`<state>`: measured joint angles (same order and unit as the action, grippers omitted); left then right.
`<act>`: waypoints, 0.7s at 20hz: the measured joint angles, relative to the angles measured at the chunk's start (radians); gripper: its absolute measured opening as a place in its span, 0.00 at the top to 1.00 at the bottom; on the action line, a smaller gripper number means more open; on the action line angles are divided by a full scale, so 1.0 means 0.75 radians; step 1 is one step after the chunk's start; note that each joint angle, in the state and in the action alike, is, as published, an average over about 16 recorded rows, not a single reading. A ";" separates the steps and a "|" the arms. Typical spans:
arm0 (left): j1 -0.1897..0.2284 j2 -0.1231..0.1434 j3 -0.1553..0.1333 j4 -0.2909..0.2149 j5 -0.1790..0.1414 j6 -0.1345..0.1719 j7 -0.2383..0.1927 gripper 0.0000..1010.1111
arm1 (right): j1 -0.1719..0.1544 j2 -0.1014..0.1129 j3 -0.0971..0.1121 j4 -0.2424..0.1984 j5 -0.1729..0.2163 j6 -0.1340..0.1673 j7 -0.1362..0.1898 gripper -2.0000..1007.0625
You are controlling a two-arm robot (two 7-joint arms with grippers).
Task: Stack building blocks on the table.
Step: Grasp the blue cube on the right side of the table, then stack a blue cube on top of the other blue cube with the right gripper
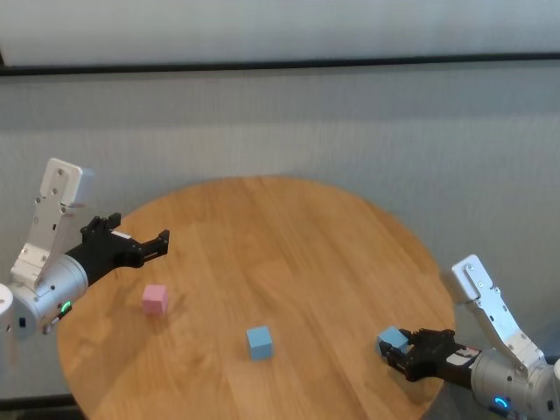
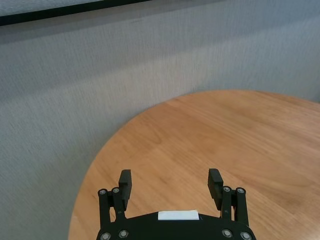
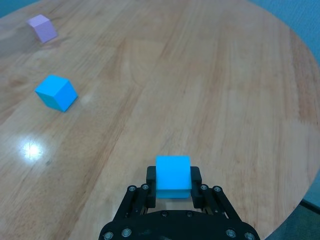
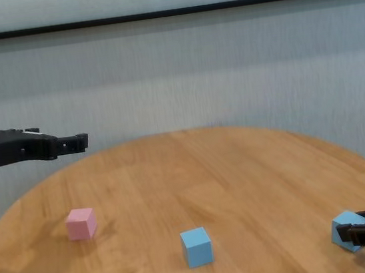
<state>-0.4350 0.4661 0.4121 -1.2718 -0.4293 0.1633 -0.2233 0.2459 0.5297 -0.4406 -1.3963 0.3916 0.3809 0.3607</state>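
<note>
Head view: right hand (image 1: 398, 350) low at table (image 1: 289, 254) edge, clamping blue block (image 1: 392, 338); left hand (image 1: 149, 246) raised, open.

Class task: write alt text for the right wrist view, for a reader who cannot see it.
The right gripper is shut on a light blue block low over a round wooden table. Farther off on the table lie a second blue block and, beyond it, a pink block, each apart from the others.

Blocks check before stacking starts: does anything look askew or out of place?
Only one: the light blue block between the right gripper fingers sits tilted at the table edge. The others lie flat.
</note>
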 joint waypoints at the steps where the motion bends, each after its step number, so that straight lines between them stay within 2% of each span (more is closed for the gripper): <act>1: 0.000 0.000 0.000 0.000 0.000 0.000 0.000 0.01 | 0.000 0.000 0.000 0.000 0.000 0.000 0.000 0.60; 6: 0.000 0.000 0.000 0.000 0.000 0.000 0.000 0.01 | -0.001 0.000 0.000 -0.001 0.000 -0.001 0.001 0.63; 14: 0.000 0.000 0.000 0.000 0.000 0.000 0.000 0.01 | -0.001 -0.002 0.005 -0.014 -0.010 -0.004 0.010 0.63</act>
<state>-0.4350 0.4661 0.4121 -1.2718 -0.4293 0.1633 -0.2233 0.2455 0.5281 -0.4371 -1.4072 0.3841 0.3777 0.3682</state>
